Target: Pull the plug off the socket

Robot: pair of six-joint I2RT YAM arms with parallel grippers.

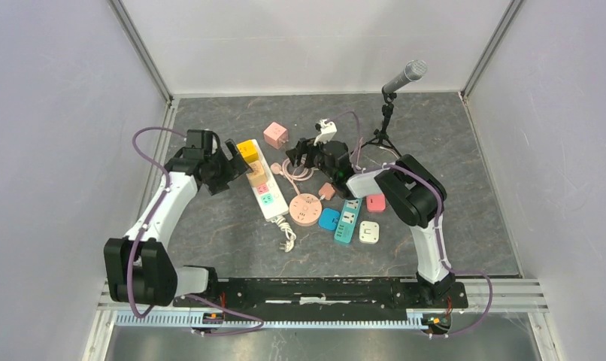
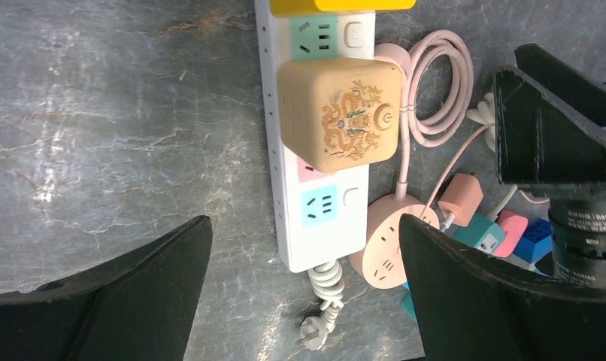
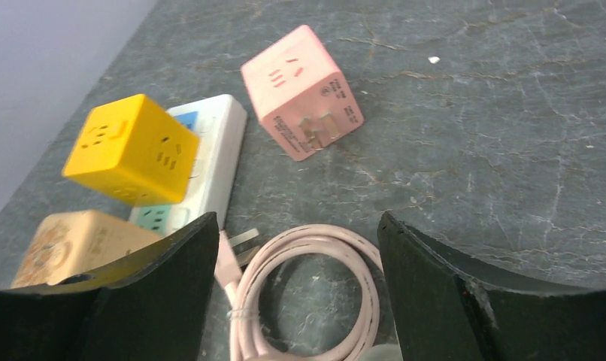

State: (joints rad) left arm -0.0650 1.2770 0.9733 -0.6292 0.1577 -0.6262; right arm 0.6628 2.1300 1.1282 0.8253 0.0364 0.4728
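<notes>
A white power strip lies left of centre on the table. A yellow cube plug sits in its far end and a tan cube plug with a dragon print sits in its middle. In the left wrist view the strip runs between my fingers, and the tan plug is ahead of them. My left gripper is open and empty, hovering over the strip. My right gripper is open and empty above a coiled pink cable, right of the strip and the yellow plug.
A loose pink cube adapter lies behind the strip. A round pink socket, blue adapters, a white adapter and a pink one lie at centre right. A microphone on a tripod stands at the back.
</notes>
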